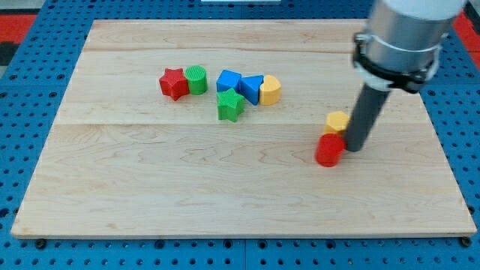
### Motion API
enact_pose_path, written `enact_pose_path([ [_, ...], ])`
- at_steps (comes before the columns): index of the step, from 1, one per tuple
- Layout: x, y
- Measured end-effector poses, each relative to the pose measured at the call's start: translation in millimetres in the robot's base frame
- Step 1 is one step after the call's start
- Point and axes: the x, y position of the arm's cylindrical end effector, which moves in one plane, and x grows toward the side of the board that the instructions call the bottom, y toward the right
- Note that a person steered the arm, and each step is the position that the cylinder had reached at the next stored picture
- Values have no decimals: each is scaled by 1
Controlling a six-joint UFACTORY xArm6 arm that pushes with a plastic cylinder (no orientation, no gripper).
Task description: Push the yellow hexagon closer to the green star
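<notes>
The yellow hexagon (pixel 337 121) lies right of the board's middle. The green star (pixel 230 105) lies well to its left, below a row of blocks. My tip (pixel 352 147) is down on the board, just right of and below the yellow hexagon, close to or touching its right side. A red block (pixel 328 150), rounded in shape, sits directly below the hexagon and just left of my tip. The rod hides part of the hexagon's right edge.
Above the green star stand a blue block (pixel 228 79), a blue triangle (pixel 251 88) and a second, rounded yellow block (pixel 270 90). A red star (pixel 173 82) and a green cylinder (pixel 196 79) sit further left. The wooden board (pixel 150 195) lies on blue pegboard.
</notes>
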Motion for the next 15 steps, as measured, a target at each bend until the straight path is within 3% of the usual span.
enact_pose_path([
  [2,-9,45],
  [4,-42,49],
  [7,-35,-24],
  [10,-20,-26],
  [12,-17,-112],
  [15,-6,-142],
])
